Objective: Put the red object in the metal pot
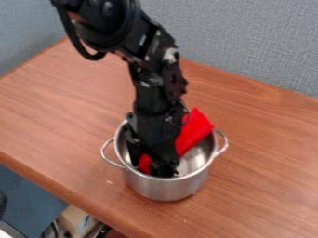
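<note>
Red object [191,130] sitting inside metal pot [162,177], leaning tilted against far rim, upper end poking out above edge, probably too long to lie flat. Pot sitting near front edge of wooden table [50,112]. Gripper [159,160] reaching straight down into pot beside block; fingers hidden down there, so can't tell if they're gripping it or letting go. Black arm rising behind toward wall. No brands or readable writing anywhere.

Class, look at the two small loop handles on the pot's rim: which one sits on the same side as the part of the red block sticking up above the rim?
The handle on the picture's right of the metal pot: the red block rises beside it, whereas the left handle has none near.
</note>
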